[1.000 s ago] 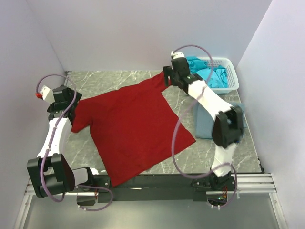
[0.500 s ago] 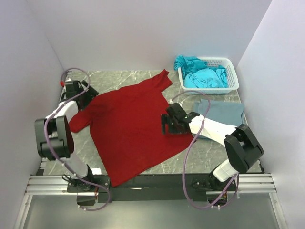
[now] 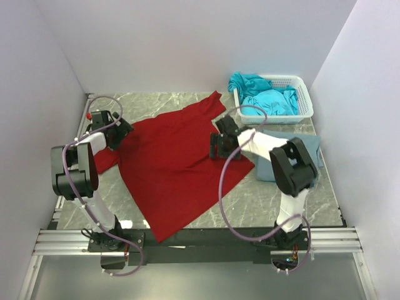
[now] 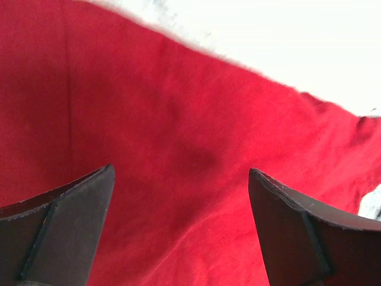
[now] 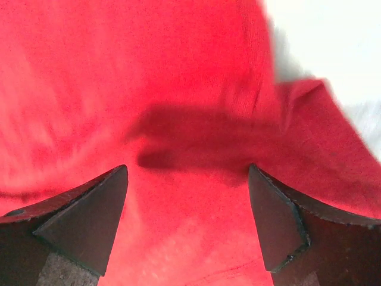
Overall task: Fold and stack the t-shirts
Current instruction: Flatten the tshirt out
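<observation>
Between the left jaws, which stood spread wide and gripped nothing, lay the dark red t-shirt (image 4: 178, 149). Its cloth filled the whole gap, and beyond the tips it ended in a slanting edge. Whether the tips touched the cloth could not be told.

Between the right jaws, likewise released and empty, the same red cloth lay under a dark shadow just ahead of the tips. Off to the right of them a fold of the shirt angled away.

Seen from above, the left jaws hung over the shirt's sleeve end and the right jaws over its opposite side edge. The shirt lay spread across the marble counter (image 3: 156, 103) between them, and one hem corner reached the rail at the arms' bases.

Just outward of the right jaws, partly under the right arm (image 3: 284, 159), lay the grey-blue t-shirt (image 3: 306, 147), flat on the counter. Farther beyond those jaws stood the white lattice basket (image 3: 304, 94) holding the turquoise t-shirts (image 3: 269, 100), one draped over its nearer rim.
</observation>
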Robot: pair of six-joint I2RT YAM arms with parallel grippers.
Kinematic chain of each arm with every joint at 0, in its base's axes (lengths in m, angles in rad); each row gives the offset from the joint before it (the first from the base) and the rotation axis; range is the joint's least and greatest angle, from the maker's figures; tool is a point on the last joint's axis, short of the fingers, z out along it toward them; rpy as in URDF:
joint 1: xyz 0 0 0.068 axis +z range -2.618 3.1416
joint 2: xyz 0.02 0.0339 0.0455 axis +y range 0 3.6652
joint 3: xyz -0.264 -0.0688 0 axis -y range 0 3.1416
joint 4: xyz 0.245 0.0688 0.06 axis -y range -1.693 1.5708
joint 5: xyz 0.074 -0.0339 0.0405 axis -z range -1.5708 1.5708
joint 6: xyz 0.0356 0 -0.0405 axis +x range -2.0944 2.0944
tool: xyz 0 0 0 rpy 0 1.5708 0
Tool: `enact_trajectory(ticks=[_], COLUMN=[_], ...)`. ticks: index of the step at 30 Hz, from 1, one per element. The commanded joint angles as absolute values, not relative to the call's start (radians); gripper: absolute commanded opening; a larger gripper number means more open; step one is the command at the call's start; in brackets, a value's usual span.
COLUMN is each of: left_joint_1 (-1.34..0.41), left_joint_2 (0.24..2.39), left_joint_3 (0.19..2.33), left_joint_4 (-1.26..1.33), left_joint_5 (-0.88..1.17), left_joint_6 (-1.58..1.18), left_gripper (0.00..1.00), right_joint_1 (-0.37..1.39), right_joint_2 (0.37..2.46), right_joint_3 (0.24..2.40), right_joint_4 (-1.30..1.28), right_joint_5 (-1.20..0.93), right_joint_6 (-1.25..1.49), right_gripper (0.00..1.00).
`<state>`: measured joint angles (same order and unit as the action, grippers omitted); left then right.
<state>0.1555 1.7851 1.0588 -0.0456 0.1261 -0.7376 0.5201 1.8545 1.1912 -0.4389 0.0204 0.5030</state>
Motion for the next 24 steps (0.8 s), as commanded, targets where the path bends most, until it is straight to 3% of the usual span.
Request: enact_trajectory(ticks=[1,10,16,20,24], left_joint_1=[0.156,0.135,-0.11,-0.279,-0.324], left_joint_2=[1.763,1.563,1.24,0.993,0.763], left_joint_3=[1.002,0.698,0.503,0.479,0.541], left_joint_4=[-0.048,-0.109,-0.26,-0.503,-0.59], left_joint_5=[0.141,0.115,0.054,0.014,-0.086], left_joint_6=[-0.762,-0.865,-0.99,-1.081,-1.065], left_gripper=[0.99,0.99,0.99,1.0,0.99], right_joint_1=[0.477,0.439,0.434,0.431,0.433], right_joint_2=[1.979,2.227,2.315,2.257,2.113], right_joint_3=[1.327,1.788,2.017,2.017,1.843], right_joint_4=[-0.492,-0.687,-0.764,-0.764,-0.704], right_joint_5=[0.012,0.044,0.067,0.095,0.127], right_joint_6=[0.396,0.316,0.265,0.25,0.273], right_gripper=[0.88,0.88,0.88,0.88,0.89])
